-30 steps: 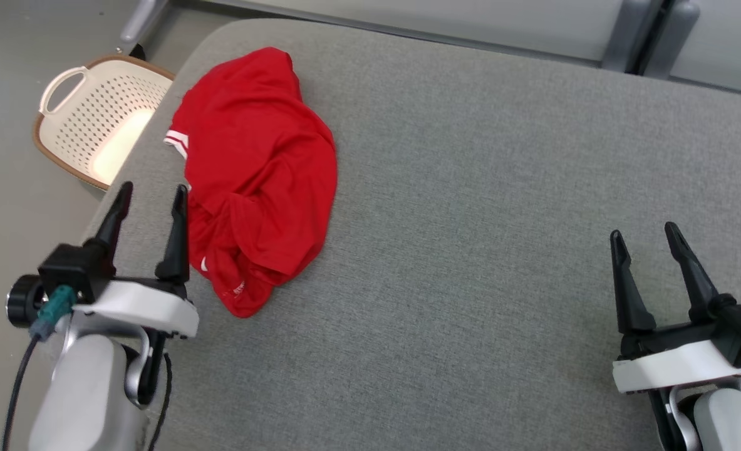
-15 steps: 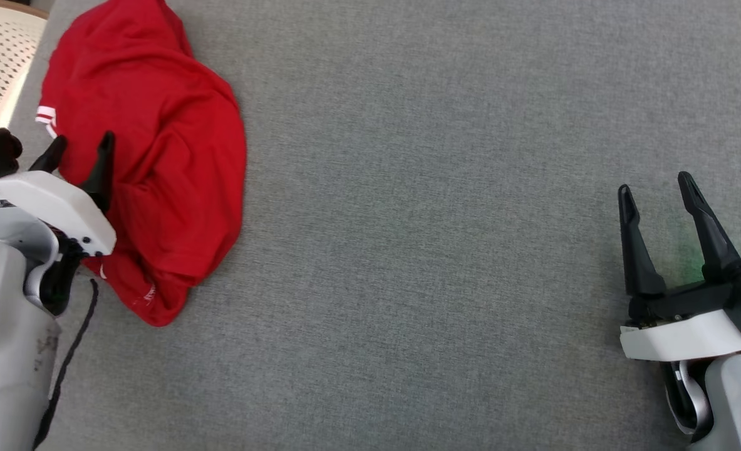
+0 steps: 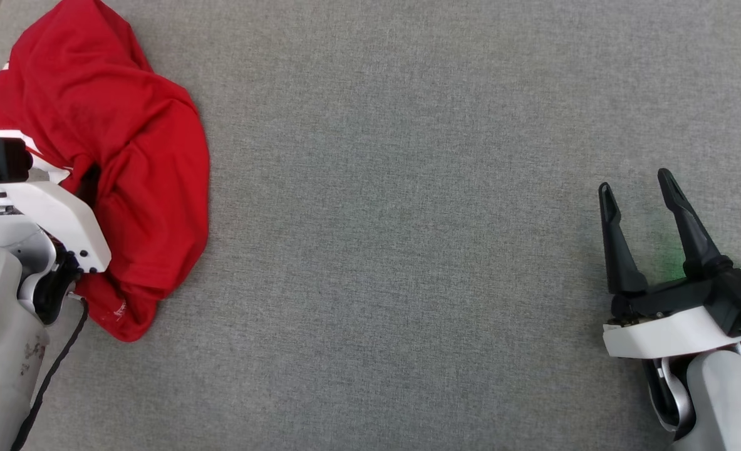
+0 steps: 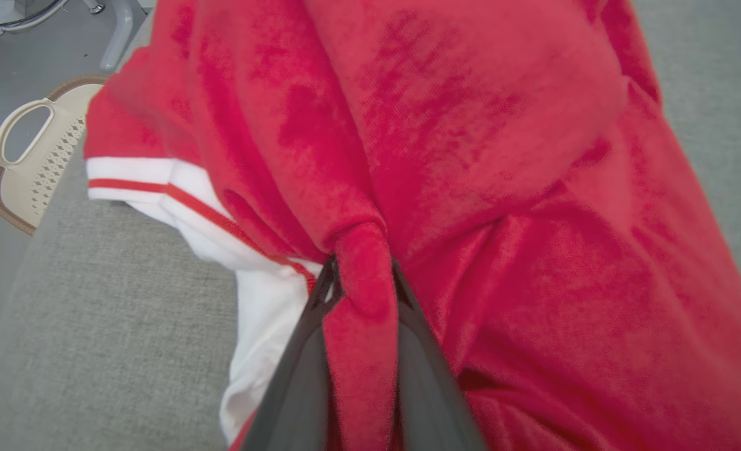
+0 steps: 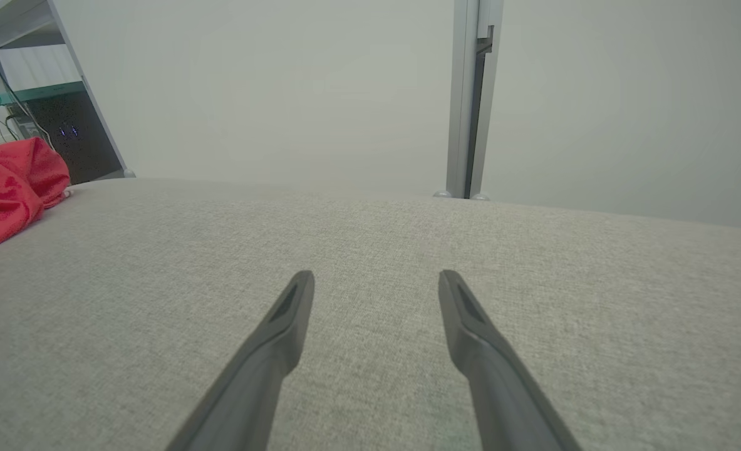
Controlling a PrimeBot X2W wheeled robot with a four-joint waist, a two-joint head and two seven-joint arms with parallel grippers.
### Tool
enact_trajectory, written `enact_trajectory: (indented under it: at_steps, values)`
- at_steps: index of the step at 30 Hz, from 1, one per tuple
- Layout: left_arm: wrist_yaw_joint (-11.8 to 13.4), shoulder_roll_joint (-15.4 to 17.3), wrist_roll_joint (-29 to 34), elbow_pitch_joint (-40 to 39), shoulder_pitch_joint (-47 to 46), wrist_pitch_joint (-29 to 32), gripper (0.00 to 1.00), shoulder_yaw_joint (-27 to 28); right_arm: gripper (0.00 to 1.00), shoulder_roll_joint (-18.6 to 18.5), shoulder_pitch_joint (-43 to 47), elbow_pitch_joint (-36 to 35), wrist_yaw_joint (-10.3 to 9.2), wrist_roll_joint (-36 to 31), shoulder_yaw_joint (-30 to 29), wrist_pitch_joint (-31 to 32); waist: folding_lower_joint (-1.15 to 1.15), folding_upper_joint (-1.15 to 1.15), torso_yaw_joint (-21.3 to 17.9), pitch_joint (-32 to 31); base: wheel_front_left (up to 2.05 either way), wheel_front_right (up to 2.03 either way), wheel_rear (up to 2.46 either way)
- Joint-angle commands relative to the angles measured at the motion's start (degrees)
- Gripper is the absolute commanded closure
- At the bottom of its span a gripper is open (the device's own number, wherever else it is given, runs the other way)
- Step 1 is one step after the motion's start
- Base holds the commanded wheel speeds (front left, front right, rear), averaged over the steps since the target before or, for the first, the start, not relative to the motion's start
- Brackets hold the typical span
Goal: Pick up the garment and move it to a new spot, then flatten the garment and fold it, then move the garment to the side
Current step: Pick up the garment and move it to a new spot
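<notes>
Left wrist view shows a perforated cream basket on the floor past the left edge of the grey upholstered surface. The crumpled red shirt lies at that surface's left end, with its white striped trim showing. The left gripper is pinched on a fold of the red cloth. Far to the right, the right gripper hovers over bare fabric, fingers spread, well apart from the shirt.

Red garment, white-and-red striped trim; grey surface.
</notes>
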Motion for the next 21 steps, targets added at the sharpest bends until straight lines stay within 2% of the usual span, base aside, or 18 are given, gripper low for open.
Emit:
enact_trajectory:
  at_steps: [1,9,14,17,21]
  values:
    - [-0.25,0.26,-0.86,-0.31,1.35,-0.73,1.0,-1.43,0.0,0.13,0.4,0.58,-0.01,-0.02,0.3,-0.01,0.0,0.0,-0.1,-1.13,0.0,0.0,0.0]
    - [-0.17,3.0,-7.27,-8.67,1.29,-8.29,1.0,-5.07,0.0,1.86,1.43,1.52,-0.01,1.53,0.3,-0.04,0.0,0.0,-0.2,-7.22,0.0,0.0,0.0]
    - [-0.12,2.8,-9.53,-14.43,1.95,-10.09,1.0,-5.99,0.0,3.19,2.46,2.06,-0.01,2.28,-0.19,-0.05,0.0,0.0,-0.61,-11.52,0.0,0.0,0.0]
    - [1.99,0.59,-9.64,-18.26,2.29,-10.63,1.0,-6.25,0.0,3.85,2.95,2.22,-0.01,2.62,-0.75,-0.05,0.0,0.0,-1.1,-13.62,0.0,0.0,0.0]
    - [6.26,-2.63,-10.11,-23.69,3.09,-10.88,1.0,-6.11,0.0,4.65,3.48,2.3,-0.01,2.88,-0.77,-0.04,0.0,0.0,-2.16,-15.65,0.0,0.0,0.0]
